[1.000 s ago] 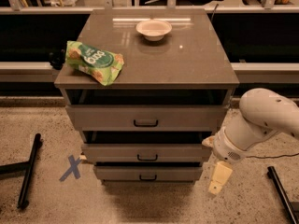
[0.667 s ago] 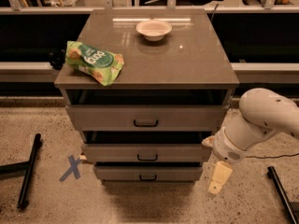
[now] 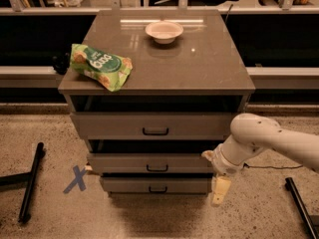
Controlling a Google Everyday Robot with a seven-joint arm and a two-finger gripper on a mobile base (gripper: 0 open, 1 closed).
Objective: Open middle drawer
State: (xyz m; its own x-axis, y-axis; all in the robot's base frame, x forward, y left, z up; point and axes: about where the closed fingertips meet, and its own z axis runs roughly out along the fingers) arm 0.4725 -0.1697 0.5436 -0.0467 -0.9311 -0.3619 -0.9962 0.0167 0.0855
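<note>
The middle drawer [image 3: 149,163] is the grey front with a small black bar handle [image 3: 157,168], between a wider top drawer [image 3: 149,126] and a narrower bottom drawer [image 3: 154,185]. A dark gap shows above its front. My gripper [image 3: 220,189] hangs pointing downward at the cabinet's right side, level with the bottom drawer's right end and just below the middle drawer's right corner. It holds nothing that I can see. My white arm [image 3: 259,138] reaches in from the right.
The grey cabinet top [image 3: 199,68] carries a green snack bag [image 3: 99,66] at the left and a white bowl [image 3: 164,31] at the back. A blue X tape mark [image 3: 76,179] and a black bar [image 3: 31,180] lie on the floor at left; another black bar [image 3: 299,205] lies at right.
My arm and gripper have moved left, closer to the cabinet's right side. The drawers have not moved.
</note>
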